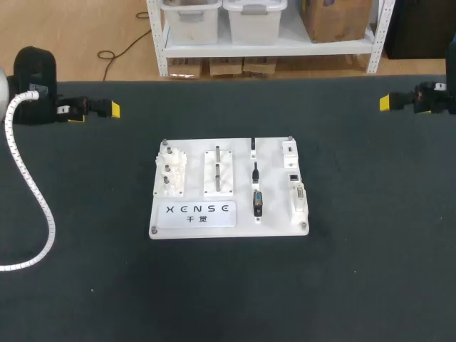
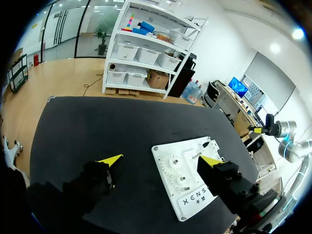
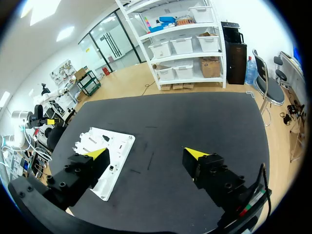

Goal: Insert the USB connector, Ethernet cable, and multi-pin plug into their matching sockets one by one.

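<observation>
None of the three insertions looks done, so I judge the first step, the USB one, to be in hand. The dark desk (image 1: 370, 271) lies bare all round the white board (image 1: 192, 224) at its middle. Seen from the board, the left claw (image 1: 112, 110) sits at ten o'clock and the right claw (image 1: 387, 102) at two o'clock. Both are near the desk's far edge and well apart from the board. Each wrist view shows its fingers spread wide with nothing between them.

On the board's three o'clock half the plugs lie in a column. What seems to be the USB connector (image 1: 254, 147) is at twelve, the Ethernet cable (image 1: 255, 172) in the middle, and the multi-pin plug (image 1: 257, 203) at six. Their sockets (image 1: 293, 175) line the three o'clock edge, just beside the plugs.

The next move probably falls to the right claw, which is on the plugs' side. It would come down over the USB connector, close on its sides and lift. Room is open on every side; only the neighbouring plugs crowd the approach.
</observation>
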Motion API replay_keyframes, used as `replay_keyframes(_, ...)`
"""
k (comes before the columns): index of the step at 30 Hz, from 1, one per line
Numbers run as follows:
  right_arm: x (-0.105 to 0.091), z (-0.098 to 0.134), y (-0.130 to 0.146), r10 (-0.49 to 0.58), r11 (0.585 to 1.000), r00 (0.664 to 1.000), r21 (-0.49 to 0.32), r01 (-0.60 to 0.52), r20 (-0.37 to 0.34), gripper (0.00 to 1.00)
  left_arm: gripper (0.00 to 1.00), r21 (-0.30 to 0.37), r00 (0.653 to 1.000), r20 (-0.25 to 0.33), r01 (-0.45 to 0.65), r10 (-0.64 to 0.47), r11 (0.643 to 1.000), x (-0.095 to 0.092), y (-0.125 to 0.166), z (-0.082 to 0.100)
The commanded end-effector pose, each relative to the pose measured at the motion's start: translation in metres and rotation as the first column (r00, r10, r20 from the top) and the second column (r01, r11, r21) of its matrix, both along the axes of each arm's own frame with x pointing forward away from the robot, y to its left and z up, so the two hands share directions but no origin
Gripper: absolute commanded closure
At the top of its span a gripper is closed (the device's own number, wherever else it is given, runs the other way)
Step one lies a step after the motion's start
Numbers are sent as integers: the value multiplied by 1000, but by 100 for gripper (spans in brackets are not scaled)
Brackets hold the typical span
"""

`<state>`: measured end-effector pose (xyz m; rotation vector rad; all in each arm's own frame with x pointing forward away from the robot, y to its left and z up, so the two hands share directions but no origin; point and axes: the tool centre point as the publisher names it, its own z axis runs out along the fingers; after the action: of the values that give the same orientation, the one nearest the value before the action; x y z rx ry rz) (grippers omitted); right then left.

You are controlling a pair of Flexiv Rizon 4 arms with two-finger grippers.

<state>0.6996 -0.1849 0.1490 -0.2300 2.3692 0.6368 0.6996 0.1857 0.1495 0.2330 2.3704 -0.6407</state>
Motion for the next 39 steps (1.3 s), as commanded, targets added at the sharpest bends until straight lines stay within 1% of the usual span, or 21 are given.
replay_keyframes(1,0,0,0,-2,1000,1000,-3,2,-1,0,0,6,1000,-5,-3,3,1000,0,-1,1)
replay_keyframes(9,0,0,0,-2,1000,1000,-3,2,-1,0,0,6,1000,-5,-3,3,1000,0,-1,1)
replay_keyframes(10,0,0,0,-2,1000,1000,-3,2,-1,0,0,37,998,-9,56,-55,998,2,-3,1)
replay_keyframes(11,0,0,0,-2,1000,1000,-3,2,-1,0,0,79,993,5,118,-119,990,2,-5,2)
replay_keyframes(13,0,0,0,-2,1000,1000,-3,2,-1,0,0,125,970,16,238,-242,963,0,-8,2)
replay_keyframes(16,0,0,0,-2,1000,1000,-3,2,-1,0,0,176,910,43,398,-411,900,-4,-12,0)
replay_keyframes(17,0,0,0,-2,1000,1000,-3,2,-1,0,0,195,890,34,440,-455,876,-7,-14,-1)
replay_keyframes(19,0,0,0,-2,1000,1000,-3,2,-1,0,0,235,821,77,537,-566,811,-14,-20,-1)
replay_keyframes(20,0,0,0,-2,1000,1000,-3,2,-1,0,0,267,791,85,568,-606,779,-17,-23,-3)
replay_keyframes(21,0,0,0,-2,1000,1000,-3,2,-1,0,0,267,758,88,607,-646,748,-21,-25,-5)
replay_keyframes(23,0,0,0,-2,1000,1000,-3,2,-1,0,0,248,705,80,671,-705,699,-28,-32,-7)
replay_keyframes(24,0,0,0,-2,1000,1000,-3,2,-1,0,0,256,682,55,697,-730,670,-30,-33,-11)
replay_keyframes(25,0,0,0,-2,1000,1000,-3,2,-1,0,0,292,655,58,711,-753,640,-33,-35,-14)
replay_keyframes(26,0,0,0,-2,1000,1000,-3,2,-1,0,0,275,614,51,749,-787,602,-35,-39,-14)
replay_keyframes(27,0,0,0,-2,1000,1000,-3,2,-1,0,0,271,593,68,763,-802,587,-37,-42,-15)
replay_keyframes(29,0,0,0,-2,1000,1000,-3,2,-1,0,0,265,543,78,797,-836,543,-40,-45,-18)
replay_keyframes(31,0,0,0,-2,1000,1000,-3,2,-1,0,0,263,509,88,818,-857,512,-42,-48,-21)
replay_keyframes(32,0,0,0,-2,1000,1000,-3,2,-1,0,0,273,494,72,826,-866,494,-42,-49,-22)
replay_keyframes(33,0,0,0,-2,1000,1000,-3,2,-1,0,0,273,473,88,835,-877,478,-42,-52,-23)
replay_keyframes(37,0,0,0,-2,1000,1000,-3,2,-1,0,0,264,408,117,866,-906,424,-44,-63,-25)
replay_keyframes(39,0,0,0,-2,1000,1000,-3,2,-1,0,0,254,398,131,872,-908,419,-45,-68,-26)
